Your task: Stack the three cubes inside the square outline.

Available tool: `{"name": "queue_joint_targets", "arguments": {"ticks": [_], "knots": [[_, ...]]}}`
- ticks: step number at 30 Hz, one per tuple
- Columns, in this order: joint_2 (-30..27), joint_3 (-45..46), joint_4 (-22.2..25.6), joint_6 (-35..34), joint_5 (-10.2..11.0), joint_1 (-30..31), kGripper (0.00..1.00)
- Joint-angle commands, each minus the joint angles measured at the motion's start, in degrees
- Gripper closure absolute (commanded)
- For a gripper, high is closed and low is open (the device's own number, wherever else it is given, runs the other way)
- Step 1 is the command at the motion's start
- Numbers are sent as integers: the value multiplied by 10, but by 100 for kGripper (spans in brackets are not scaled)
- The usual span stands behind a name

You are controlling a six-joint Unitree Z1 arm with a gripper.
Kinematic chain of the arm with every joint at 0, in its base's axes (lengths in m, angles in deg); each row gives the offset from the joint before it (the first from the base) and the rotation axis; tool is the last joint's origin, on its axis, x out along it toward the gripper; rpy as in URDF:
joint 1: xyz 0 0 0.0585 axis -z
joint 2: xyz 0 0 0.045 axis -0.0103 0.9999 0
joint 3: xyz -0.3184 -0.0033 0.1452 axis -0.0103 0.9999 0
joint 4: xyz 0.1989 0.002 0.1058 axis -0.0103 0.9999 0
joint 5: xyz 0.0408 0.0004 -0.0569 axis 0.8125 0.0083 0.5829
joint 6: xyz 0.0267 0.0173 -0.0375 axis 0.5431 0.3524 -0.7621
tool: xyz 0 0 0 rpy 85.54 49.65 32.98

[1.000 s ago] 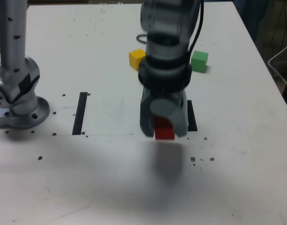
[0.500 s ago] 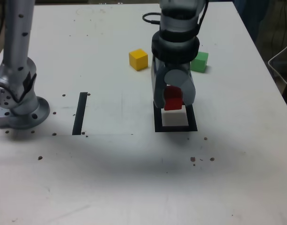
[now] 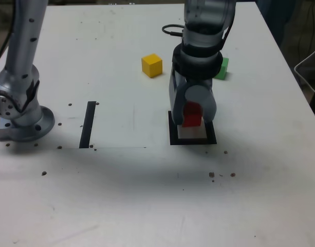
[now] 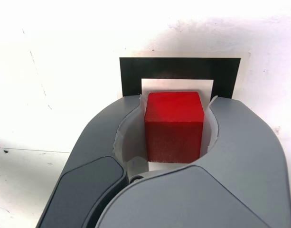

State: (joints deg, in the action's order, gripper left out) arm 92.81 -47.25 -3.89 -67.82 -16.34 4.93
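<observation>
While poised directly above the thick black square outline with white centre [image 3: 173,135], grey two-piece fingers [image 3: 192,114] clamped nearly shut on the small matte red cube [image 3: 192,115], gripping it by two opposite side faces. Pointing downward; cube carried low, close over the white centre, contact with the counter not discernible. Wrist view: red cube [image 4: 174,125] seated squarely between the fingers [image 4: 176,128], faces roughly parallel to the outline [image 4: 131,71] edges — likely held so to drop in without clipping the black border. Probable base block of the stack, hence first to the frame.

Small matte yellow cube [image 3: 152,65] on the white counter [image 3: 121,195] beyond the outline, toward the exterior view's left. Small matte green cube [image 3: 221,68] also beyond, partly hidden behind the arm. Both well apart from the outline, each with free room round it for a later pick.

Narrow straight black strip [image 3: 88,124] toward the exterior view's left, beside the grey arm base [image 3: 21,121]; not part of the target. Dark specks scattered across counter.

Judgement: placing phase of first cube; lowering and release yet to come.
</observation>
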Motion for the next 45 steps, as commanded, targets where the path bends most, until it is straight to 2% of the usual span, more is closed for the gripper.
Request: {"name": "queue_joint_targets", "arguments": {"ticks": [1, 5, 8, 14, 24, 27, 34, 40, 45], "knots": [[4, 1, -2, 2, -1, -1, 79], [5, 5, -2, 6, -4, -2, 76], [6, 10, -2, 9, -9, -2, 68], [7, 15, -4, 20, -21, -2, 41], [12, 18, -9, 29, -33, -2, 4], [10, 17, -8, 29, -32, -2, 1], [-27, 20, 7, 36, -21, -7, 1], [-72, 20, 35, 90, -23, -38, 1], [-89, 17, 53, 143, -10, -63, 1]]}}
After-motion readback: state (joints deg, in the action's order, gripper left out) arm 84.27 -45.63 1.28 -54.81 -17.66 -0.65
